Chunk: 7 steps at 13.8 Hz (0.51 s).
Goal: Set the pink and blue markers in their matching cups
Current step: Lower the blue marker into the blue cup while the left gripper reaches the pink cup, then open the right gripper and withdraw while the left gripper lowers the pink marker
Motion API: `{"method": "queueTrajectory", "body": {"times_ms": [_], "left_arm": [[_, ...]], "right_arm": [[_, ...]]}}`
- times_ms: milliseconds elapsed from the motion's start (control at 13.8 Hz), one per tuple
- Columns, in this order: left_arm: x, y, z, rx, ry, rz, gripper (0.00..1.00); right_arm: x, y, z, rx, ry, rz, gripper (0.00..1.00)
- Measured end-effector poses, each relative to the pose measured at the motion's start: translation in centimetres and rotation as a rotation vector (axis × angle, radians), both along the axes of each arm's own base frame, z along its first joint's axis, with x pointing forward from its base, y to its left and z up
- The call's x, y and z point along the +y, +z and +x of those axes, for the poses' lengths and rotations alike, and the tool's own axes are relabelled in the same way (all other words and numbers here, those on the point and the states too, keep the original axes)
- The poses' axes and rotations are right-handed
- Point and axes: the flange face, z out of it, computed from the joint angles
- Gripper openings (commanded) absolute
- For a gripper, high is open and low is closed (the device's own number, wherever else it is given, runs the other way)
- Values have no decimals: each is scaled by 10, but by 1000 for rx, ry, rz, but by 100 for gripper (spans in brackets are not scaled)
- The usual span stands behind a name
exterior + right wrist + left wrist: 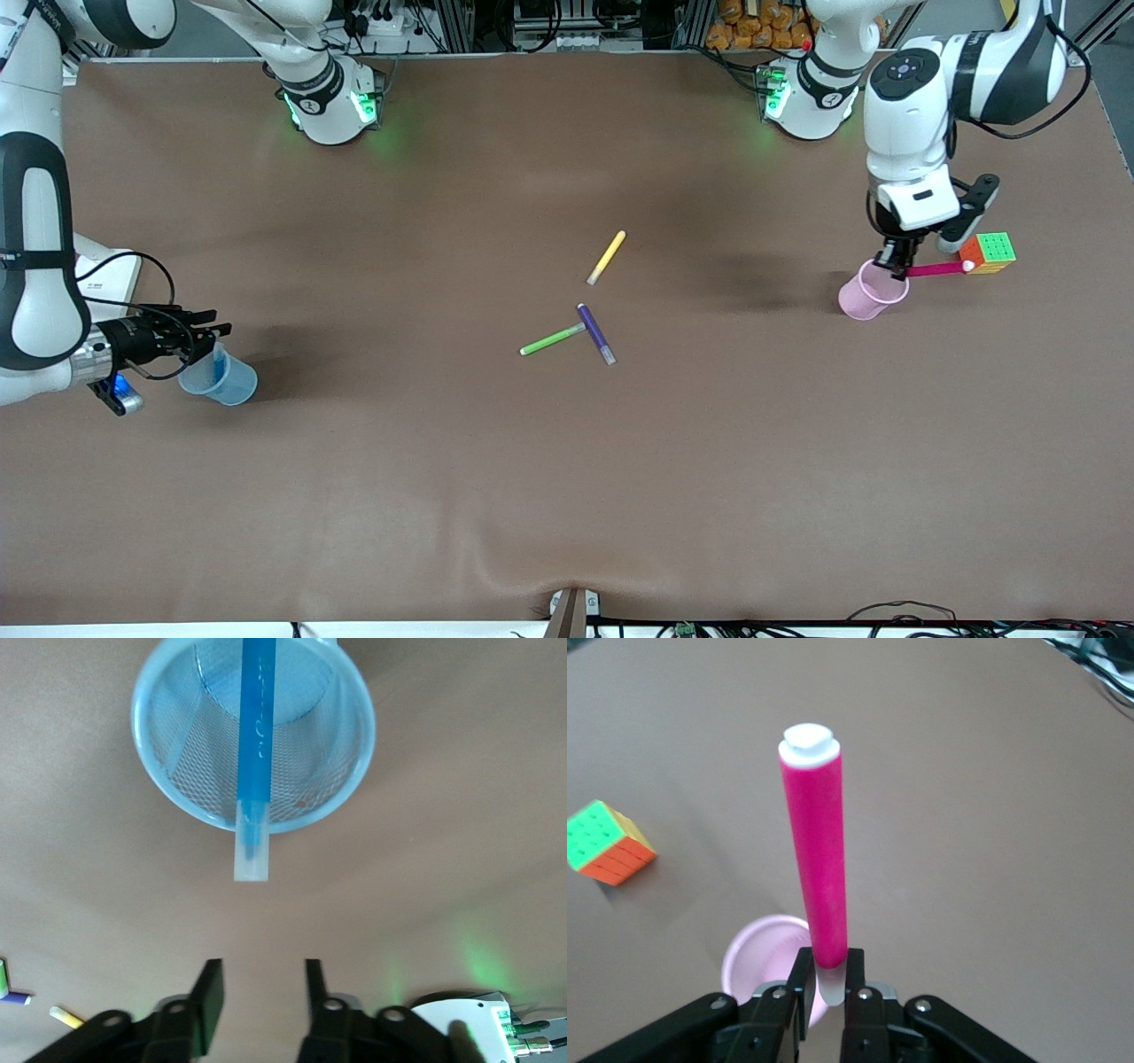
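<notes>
Nearest the camera sits the blue cup, at the right arm's end, with the blue marker leaning inside it. Just beside it, the right gripper stands parted and empty. Over the pink cup, the left gripper pinches the pink marker near a cube.

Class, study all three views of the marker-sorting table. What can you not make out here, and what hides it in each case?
- Front view: the blue marker inside the blue cup; the right gripper and cup wall cover it.
- Left wrist view: part of the pink cup; the left gripper, shut on the pink marker, blocks it.
- Right wrist view: the green pen, cut by the edge.
- Front view: the Rubik's cube faces turned away.
</notes>
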Motion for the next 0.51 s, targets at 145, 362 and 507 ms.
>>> {"method": "queueTrajectory", "body": {"times_ms": [145,362,507], "left_arm": [[8,-6,0,-18,65,8,0],[13,-21,-3,-13,187,10,0],[4,-38,-9,-1,268,23,0]], "right_arm": [[0,0,0,-1,0,0,100],[1,10,5,-17,8,1,100],[8,22,9,-11,28,16,100]]}}
